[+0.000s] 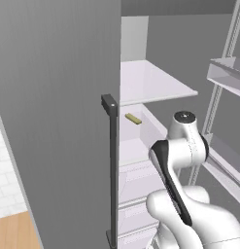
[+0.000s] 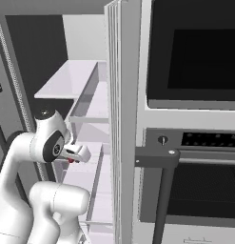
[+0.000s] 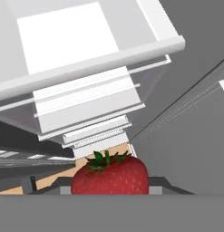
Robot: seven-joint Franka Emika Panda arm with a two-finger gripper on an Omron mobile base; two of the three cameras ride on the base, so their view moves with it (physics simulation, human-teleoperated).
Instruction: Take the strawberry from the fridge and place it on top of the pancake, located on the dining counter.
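On the left, the open fridge door (image 1: 58, 121) is seen mostly face-on, its dark bar handle (image 1: 111, 170) running down just beside the open compartment. Further in, a small yellow-green bar (image 1: 133, 118) is left lying on a white shelf (image 1: 150, 82), and it is not what is wanted. In the right base view the gripper (image 2: 70, 160) is carried low, in front of the shelves and drawers, with a speck of red tucked under the white hand. In the hand view the matter is settled: the strawberry (image 3: 109, 176) is clamped between the two dark finger tips, green leaves up, with the stacked clear drawers (image 3: 90, 113) beyond it. So the berry is held, clear of the shelves, and the step in hand is judged to be carrying it out of the fridge. A straight pull back toward the base is called for, with the squeeze left unchanged, since a soft rounded berry could be slipped or bruised. On the right, the open door's edge (image 2: 121, 119) and the oven (image 2: 195, 119) behind it must be given room before any turn toward the dining counter is begun.
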